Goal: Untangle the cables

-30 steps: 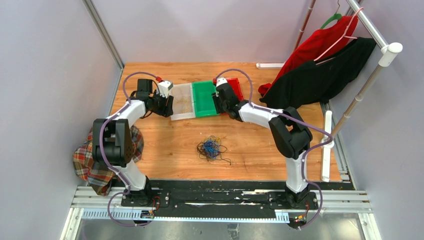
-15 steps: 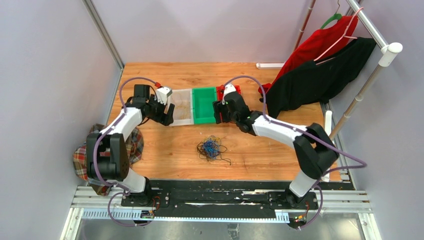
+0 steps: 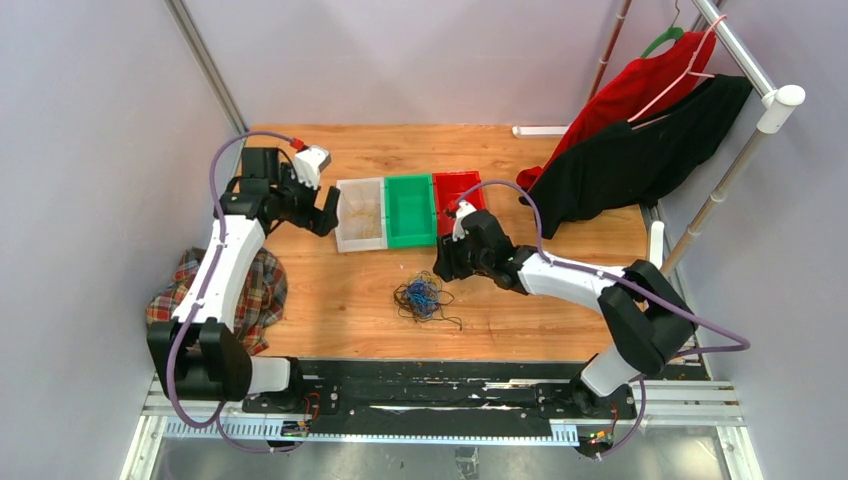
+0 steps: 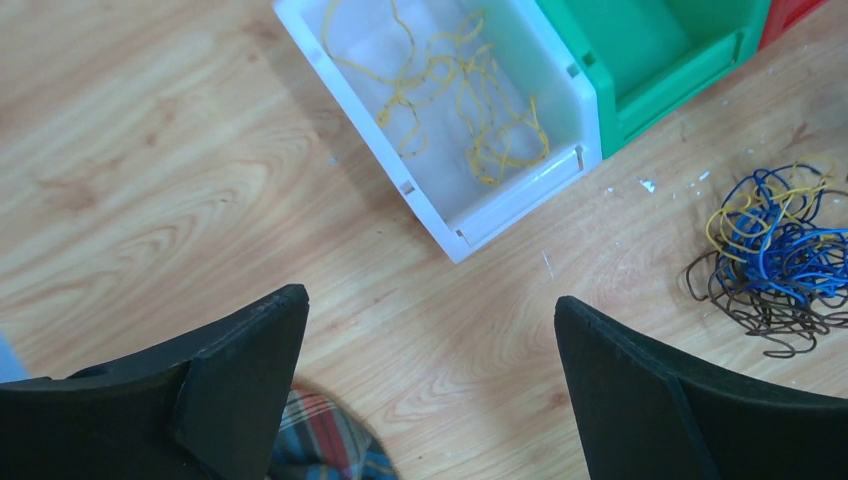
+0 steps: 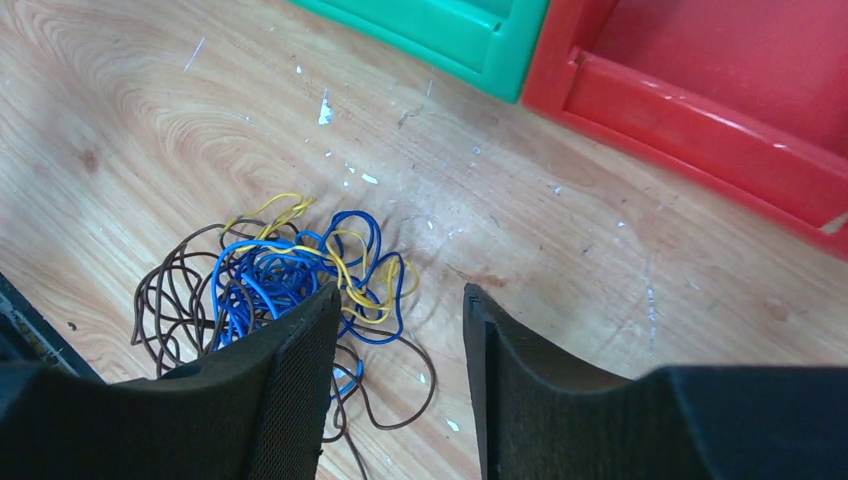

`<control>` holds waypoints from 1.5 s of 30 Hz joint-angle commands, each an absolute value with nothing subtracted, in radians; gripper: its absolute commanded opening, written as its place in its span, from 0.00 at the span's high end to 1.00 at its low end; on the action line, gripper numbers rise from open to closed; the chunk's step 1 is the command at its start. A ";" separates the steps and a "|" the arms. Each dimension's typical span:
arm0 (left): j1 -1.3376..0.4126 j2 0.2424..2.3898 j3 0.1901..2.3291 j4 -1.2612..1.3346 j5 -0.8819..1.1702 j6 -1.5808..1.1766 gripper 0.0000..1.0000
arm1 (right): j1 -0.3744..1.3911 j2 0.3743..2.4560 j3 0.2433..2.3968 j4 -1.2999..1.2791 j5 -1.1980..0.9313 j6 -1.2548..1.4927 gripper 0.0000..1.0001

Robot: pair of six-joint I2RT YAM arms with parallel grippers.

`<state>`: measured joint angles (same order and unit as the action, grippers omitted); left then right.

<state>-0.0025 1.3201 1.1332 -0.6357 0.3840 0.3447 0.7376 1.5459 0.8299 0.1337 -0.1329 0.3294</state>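
Observation:
The cables [image 3: 422,297] lie as a tangled bunch of blue, yellow and dark brown wires on the wooden table in front of the bins; they also show in both wrist views [image 4: 775,262] [image 5: 280,275]. My right gripper [image 3: 445,262] [image 5: 400,292] hovers just right of the bunch, open with nothing between its fingers. Its left finger [image 5: 270,400] hides part of the tangle. My left gripper [image 3: 328,212] [image 4: 430,300] stands wide open and empty over bare wood, left of the white bin [image 4: 430,215]. Loose yellow wires [image 4: 470,90] rest in that bin.
White [image 3: 349,243], green [image 3: 411,239] and red [image 3: 452,179] bins sit side by side at mid-table. A plaid cloth [image 3: 235,290] hangs over the left table edge. Red and black garments [image 3: 630,130] hang from a rack at the back right.
The left arm has risen beside the white bin and its jaws have opened wider. The right arm has swung from the bins down toward the cable bunch.

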 commanded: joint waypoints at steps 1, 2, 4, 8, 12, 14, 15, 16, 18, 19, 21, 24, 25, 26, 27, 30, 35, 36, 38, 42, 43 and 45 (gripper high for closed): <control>0.001 1.262 1.235 -0.768 0.345 0.378 0.02 | 0.752 1.588 0.827 0.197 -0.207 0.362 0.52; 0.003 1.247 1.237 -0.768 0.340 0.387 0.02 | 0.751 1.605 0.831 0.204 -0.215 0.366 0.53; 0.006 1.210 1.222 -0.744 0.326 0.398 0.02 | 0.752 1.638 0.850 0.207 -0.223 0.377 0.56; 0.008 1.148 1.185 -0.700 0.310 0.417 0.02 | 0.751 1.695 0.871 0.215 -0.239 0.386 0.62; 0.008 1.134 1.184 -0.691 0.305 0.441 0.02 | 0.751 1.704 0.873 0.213 -0.227 0.393 0.82; 0.008 1.132 1.182 -0.685 0.305 0.442 0.02 | 0.752 1.671 0.867 0.215 -0.216 0.393 0.94; 0.008 1.129 1.178 -0.680 0.311 0.440 0.02 | 0.755 1.650 0.865 0.211 -0.205 0.391 0.98; 0.008 1.126 1.172 -0.675 0.325 0.440 0.02 | 0.758 1.618 0.864 0.206 -0.195 0.387 0.99; 0.008 1.118 1.161 -0.669 0.371 0.430 0.02 | 0.767 1.566 0.869 0.190 -0.184 0.379 0.99; 0.008 1.117 1.157 -0.671 0.413 0.425 0.02 | 0.774 1.541 0.873 0.182 -0.180 0.373 0.99; 0.008 1.120 1.153 -0.688 0.484 0.419 0.02 | 0.799 1.496 0.891 0.160 -0.159 0.352 0.99; 0.006 1.135 1.160 -0.737 0.626 0.433 0.02 | 0.845 1.447 0.918 0.127 -0.124 0.315 0.99; 0.006 1.140 1.159 -0.752 0.671 0.437 0.02 | 0.862 1.434 0.925 0.126 -0.116 0.298 0.99; 0.005 1.146 1.158 -0.764 0.718 0.440 0.02 | 0.876 1.423 0.932 0.127 -0.111 0.286 0.99; 0.001 1.150 1.157 -0.776 0.761 0.445 0.02 | 0.889 1.414 0.933 0.131 -0.110 0.277 0.99; -0.030 1.157 1.143 -0.797 0.845 0.454 0.01 | 0.913 1.391 0.931 0.170 -0.132 0.274 0.99; -0.131 1.148 1.096 -0.808 0.925 0.501 0.03 | 0.934 1.372 0.922 0.256 -0.222 0.288 0.99; -0.151 1.146 1.088 -0.810 0.944 0.512 0.05 | 0.939 1.375 0.928 0.259 -0.242 0.287 0.99; -0.191 1.147 1.078 -0.821 0.968 0.542 0.07 | 0.943 1.392 0.947 0.251 -0.276 0.288 0.99; -0.249 1.159 1.070 -0.824 0.974 0.616 0.13 | 0.944 1.424 0.962 0.252 -0.318 0.302 0.99; -0.255 1.161 1.069 -0.825 0.979 0.642 0.16 | 0.944 1.432 0.964 0.253 -0.325 0.305 1.00; -0.257 1.163 1.064 -0.849 1.002 0.736 0.28 | 0.943 1.445 0.968 0.254 -0.335 0.311 0.99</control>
<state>-0.2420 1.1538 1.0729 -0.8181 0.9321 0.5766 0.9272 1.4162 0.9306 0.2214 -0.2775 0.2996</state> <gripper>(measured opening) 0.807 0.019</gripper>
